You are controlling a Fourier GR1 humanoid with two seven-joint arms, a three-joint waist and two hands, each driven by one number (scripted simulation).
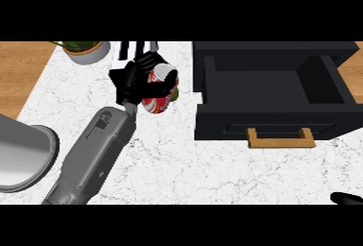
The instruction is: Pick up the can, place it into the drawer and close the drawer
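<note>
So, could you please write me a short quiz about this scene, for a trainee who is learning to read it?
1. True or false: the drawer stands open.
2. Choose one. Where is the can?
A. In the left hand, whose fingers curl round it.
B. Inside the drawer.
C. Standing untouched on the counter.
3. Fill the gap: in the head view, the can is to the ___ of the drawer.

Key: 1 true; 2 A; 3 left.
</note>
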